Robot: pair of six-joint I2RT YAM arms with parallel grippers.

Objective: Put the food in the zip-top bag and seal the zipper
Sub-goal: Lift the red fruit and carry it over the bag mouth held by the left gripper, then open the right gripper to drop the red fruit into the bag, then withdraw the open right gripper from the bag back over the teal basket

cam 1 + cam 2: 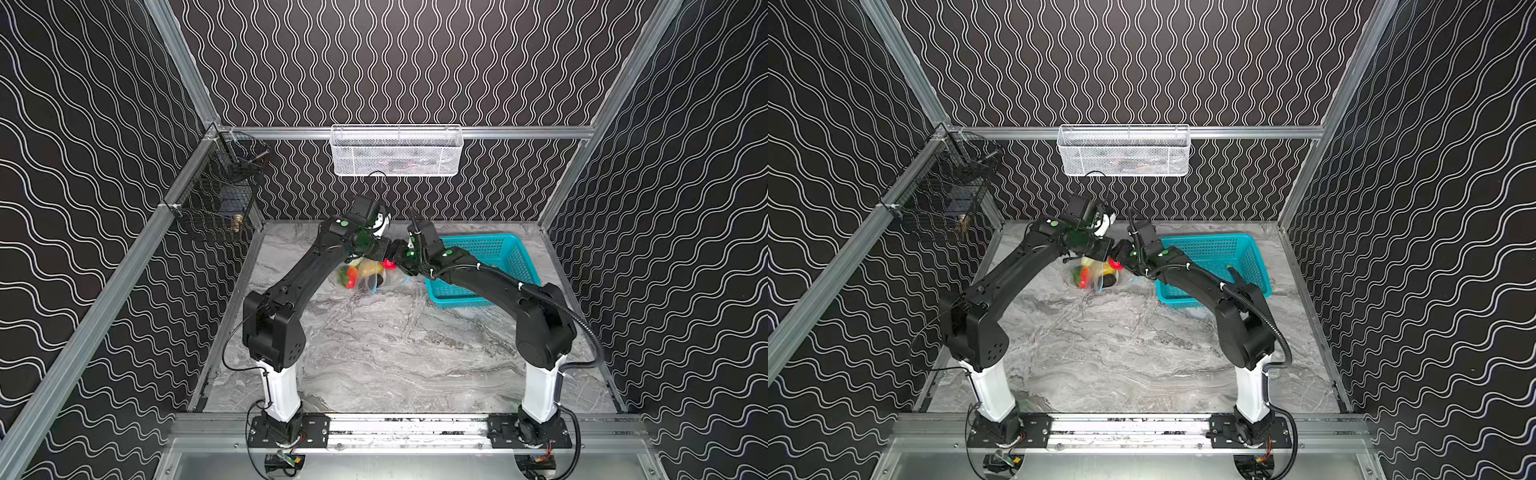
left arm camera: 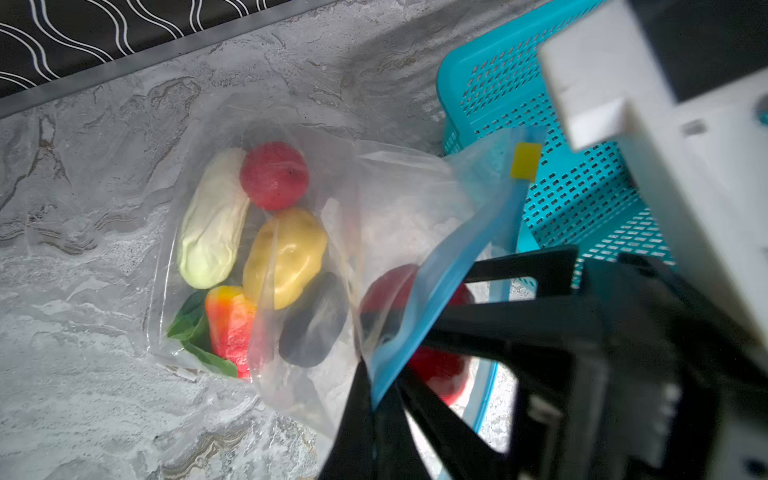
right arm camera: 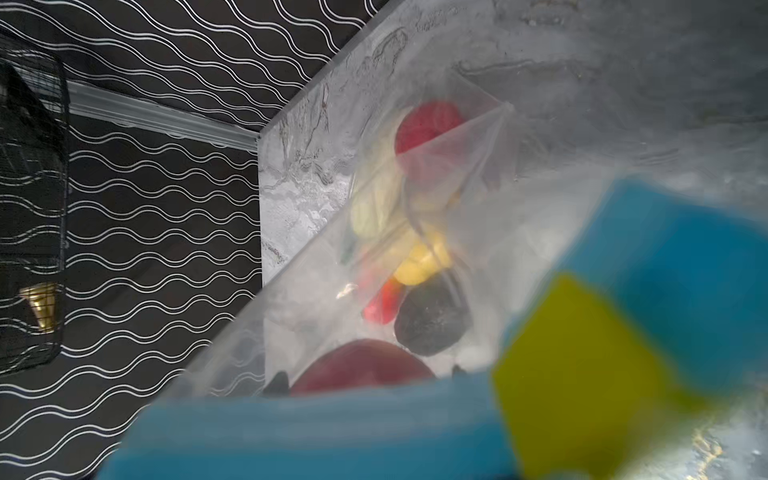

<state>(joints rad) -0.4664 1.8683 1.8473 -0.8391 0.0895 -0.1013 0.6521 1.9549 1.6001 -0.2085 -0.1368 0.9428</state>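
zip-top bag (image 2: 395,199) holding food (image 2: 286,257), left tool (image 2: 371,388) pinching zipper (image 2: 449,274)

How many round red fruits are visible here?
2 for certain: one red fruit deep inside the zip-top bag; a second red fruit held at its mouth by the right gripper. A third may be hidden.

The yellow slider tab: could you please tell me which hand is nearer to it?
Right. The right hand sits close beside the slider tab; the left hand pinches the zipper farther along.
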